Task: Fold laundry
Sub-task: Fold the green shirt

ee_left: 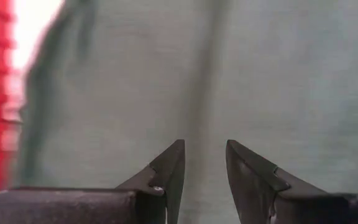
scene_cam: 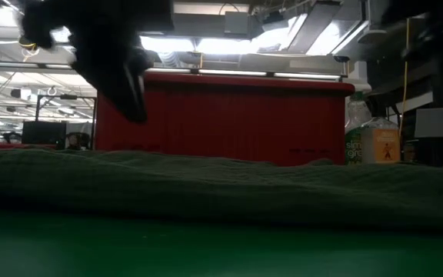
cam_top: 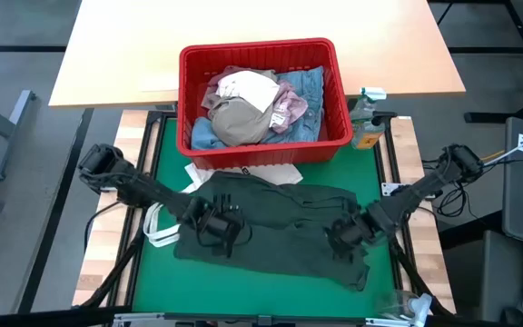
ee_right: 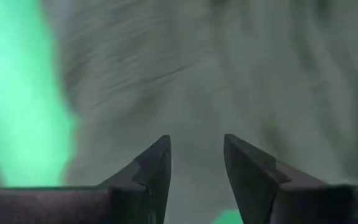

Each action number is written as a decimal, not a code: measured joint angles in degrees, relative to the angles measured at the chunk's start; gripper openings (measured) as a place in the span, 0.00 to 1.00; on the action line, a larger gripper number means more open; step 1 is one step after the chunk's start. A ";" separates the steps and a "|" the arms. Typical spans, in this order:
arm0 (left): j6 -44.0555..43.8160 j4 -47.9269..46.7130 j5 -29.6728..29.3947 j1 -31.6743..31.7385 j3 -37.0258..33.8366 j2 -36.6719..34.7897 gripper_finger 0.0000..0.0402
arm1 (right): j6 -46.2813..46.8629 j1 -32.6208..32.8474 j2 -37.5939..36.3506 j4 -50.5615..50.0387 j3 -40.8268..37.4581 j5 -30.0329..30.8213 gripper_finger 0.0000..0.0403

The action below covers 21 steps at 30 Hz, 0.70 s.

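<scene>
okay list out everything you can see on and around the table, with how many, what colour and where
green top: one, dark green, spread flat on the mat, under both grippers
basket: one, red, at the mat's far edge
clothes in basket: several, beige, white, pink and light blue, heaped together
tote bag: one, white, partly under the top's left side, straps showing
bottle: one, green and orange, right of the basket
mat: one, green, covering the table
wooden table: one, light, behind the basket
left gripper: one, dark, open, just above the top's left part
right gripper: one, dark, open, just above the top's right part
</scene>
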 joint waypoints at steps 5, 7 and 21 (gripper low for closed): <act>5.23 -1.31 -4.75 6.56 0.01 0.00 0.28 | -9.32 -7.90 0.38 0.16 0.00 2.22 0.37; 5.89 -1.49 -4.84 8.88 -0.01 0.03 0.28 | -13.59 -10.67 0.66 0.82 0.00 2.57 0.37; 6.08 -1.70 -1.78 12.78 0.00 0.28 0.28 | -25.77 -21.86 7.57 11.82 0.00 7.69 0.37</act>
